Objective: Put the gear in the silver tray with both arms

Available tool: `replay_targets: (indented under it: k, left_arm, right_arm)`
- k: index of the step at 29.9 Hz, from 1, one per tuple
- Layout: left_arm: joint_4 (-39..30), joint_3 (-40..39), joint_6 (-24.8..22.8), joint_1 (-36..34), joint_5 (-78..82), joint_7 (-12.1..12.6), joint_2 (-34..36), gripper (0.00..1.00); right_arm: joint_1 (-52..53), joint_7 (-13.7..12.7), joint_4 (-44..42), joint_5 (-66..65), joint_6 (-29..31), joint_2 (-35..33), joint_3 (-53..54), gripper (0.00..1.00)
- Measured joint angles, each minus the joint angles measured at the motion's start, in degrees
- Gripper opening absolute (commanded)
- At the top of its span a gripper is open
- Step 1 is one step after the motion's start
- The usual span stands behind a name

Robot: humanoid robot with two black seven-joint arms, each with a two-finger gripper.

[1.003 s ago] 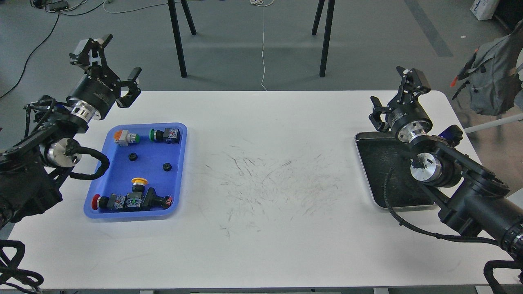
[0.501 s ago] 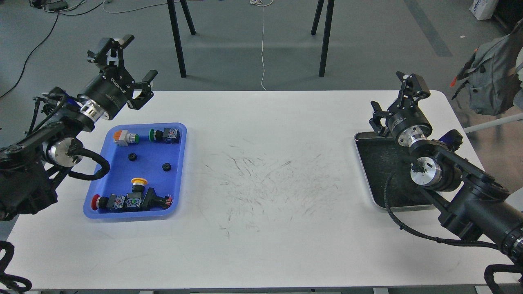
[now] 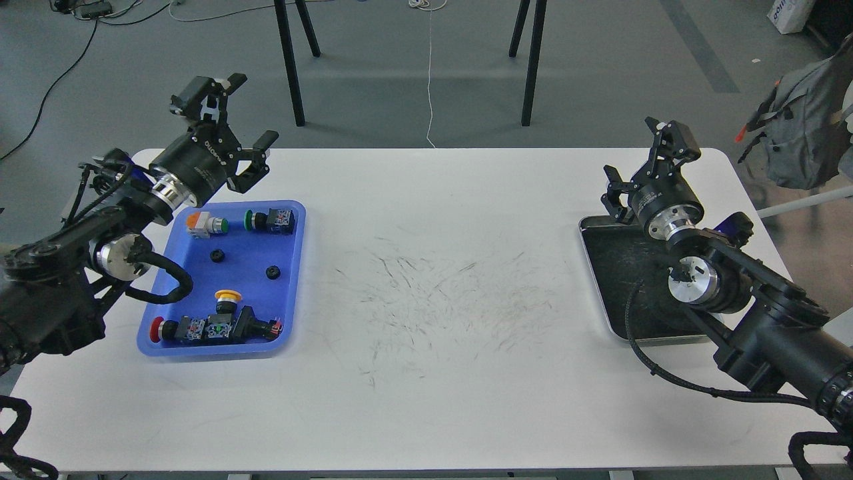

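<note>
Left claw (image 3: 230, 123) spread | right claw (image 3: 646, 163) spread | white table (image 3: 433, 387) scuffed | grey floor (image 3: 600, 80)

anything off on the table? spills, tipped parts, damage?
Nothing spilled or tipped out. The parts all sit inside the blue tray; the silver tray holds none that I can see. Only oddity: dark scuff marks across the middle of the table, which look like wear. Both grippers, left and right, are open and empty.
</note>
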Motion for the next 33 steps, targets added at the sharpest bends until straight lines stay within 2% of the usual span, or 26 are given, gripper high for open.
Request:
replay_targets:
  k: [23,29,33]
  left_arm:
    - [-1.04,-0.69,0.08,-0.16,-0.43,0.0,-0.3,1.0]
    - [-0.87,0.03,4.77,-0.01,-0.26,0.0,-0.22,1.0]
    - [-1.1,-0.6,5.55,0.16,-0.58,0.0,0.46,1.0]
  right_arm:
    - [0.11,0.09,-0.09,0.0,0.04,0.18,0.42,1.0]
    - [0.11,0.1,-0.09,0.0,0.04,0.06,0.42,1.0]
    - [-0.02,0.23,-0.09,0.0,0.09,0.01,0.42,1.0]
